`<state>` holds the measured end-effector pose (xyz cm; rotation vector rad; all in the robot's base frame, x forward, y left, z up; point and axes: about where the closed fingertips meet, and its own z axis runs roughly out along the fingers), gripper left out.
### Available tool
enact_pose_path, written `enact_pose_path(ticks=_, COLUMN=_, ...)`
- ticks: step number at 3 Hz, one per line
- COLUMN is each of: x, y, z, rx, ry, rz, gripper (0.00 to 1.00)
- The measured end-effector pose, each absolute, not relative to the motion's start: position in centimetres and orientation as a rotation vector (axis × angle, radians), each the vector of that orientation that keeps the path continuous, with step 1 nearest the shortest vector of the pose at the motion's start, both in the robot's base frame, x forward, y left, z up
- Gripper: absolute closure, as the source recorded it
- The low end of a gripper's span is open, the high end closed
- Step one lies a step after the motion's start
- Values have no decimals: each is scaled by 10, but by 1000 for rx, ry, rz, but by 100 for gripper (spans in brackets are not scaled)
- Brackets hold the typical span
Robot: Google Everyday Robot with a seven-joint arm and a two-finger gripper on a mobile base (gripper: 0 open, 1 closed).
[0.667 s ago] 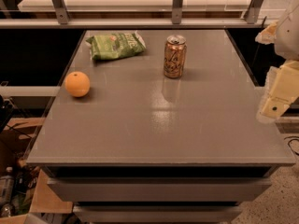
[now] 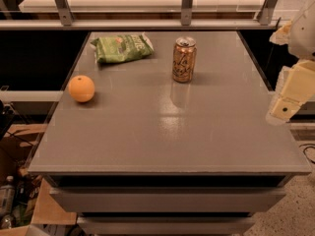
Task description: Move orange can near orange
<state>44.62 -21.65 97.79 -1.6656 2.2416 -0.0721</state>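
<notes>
– Orange can [image 2: 184, 59]: where is it placed?
– It is set upright on the grey worktop [image 2: 167, 136], in the far half and a little right of the middle. Its silver top is turned upward, and a faint reflection of it is seen on the surface just in front of it.
– And the orange [image 2: 81, 88]?
– It is found close to the left edge of the worktop, nearer the camera than the can. The two are well apart, with bare surface between them.
– Is anything else carried by the worktop?
– A green snack bag [image 2: 122, 47] is laid flat at the far left, behind the orange and to the left of the can. Neither is touched by it.
– Where is the claw [image 2: 288, 100]?
– It is seen at the right border of the view, a pale cream shape held beside the right edge of the worktop. It is well apart from the can, and nothing is touched by it. It is released, not clenched.
</notes>
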Motion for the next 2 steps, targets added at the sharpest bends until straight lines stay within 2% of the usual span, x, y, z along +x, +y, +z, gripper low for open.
enact_pose_path(ticks=2, x=518, y=-201, z=961, rx=-1503, ry=2209, rz=70, gripper=0)
